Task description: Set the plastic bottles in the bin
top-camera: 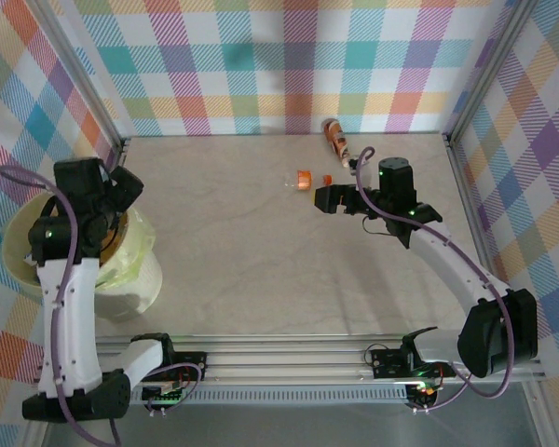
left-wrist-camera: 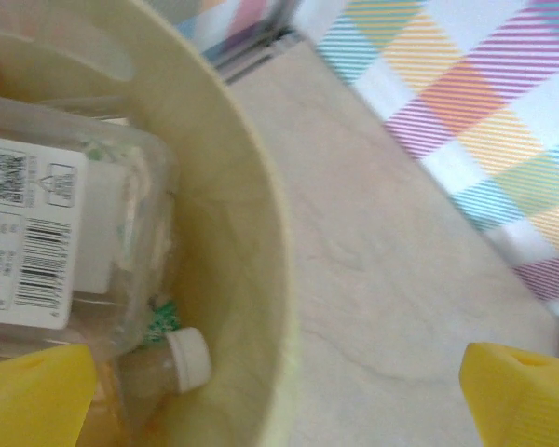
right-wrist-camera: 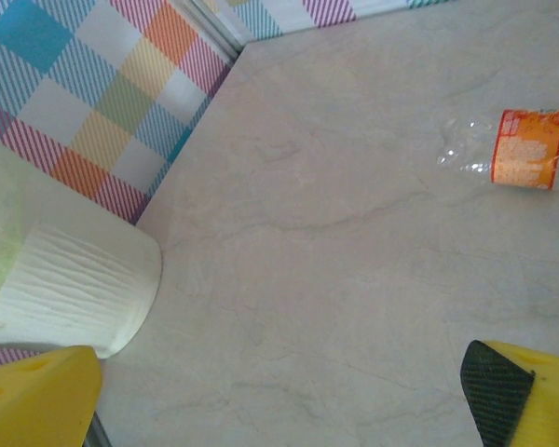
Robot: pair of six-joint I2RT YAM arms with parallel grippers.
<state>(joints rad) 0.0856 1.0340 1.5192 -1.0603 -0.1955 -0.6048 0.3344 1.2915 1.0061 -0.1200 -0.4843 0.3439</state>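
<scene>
plastic bottles (right-wrist-camera: 512, 149): crushed one lay before right gripper (right-wrist-camera: 279, 391)
left gripper (left-wrist-camera: 279, 396): over bin (left-wrist-camera: 265, 270); both stood spread wide, empty
risk: bottle might skid as jaws closed

I count one bin (top-camera: 140, 275) and four bottles in sight: labelled bottle (left-wrist-camera: 37, 233) and capped bottle (left-wrist-camera: 154, 380) inside it, clear bottle (top-camera: 301, 179) and orange bottle (top-camera: 334, 138) right of it.

Bottle label (left-wrist-camera: 28, 233): barcode, QR code; print illegible.

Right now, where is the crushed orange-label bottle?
In the top view the crushed bottle lies on the table right of centre, just beyond the right hand; another orange bottle lies by the back wall.
</scene>
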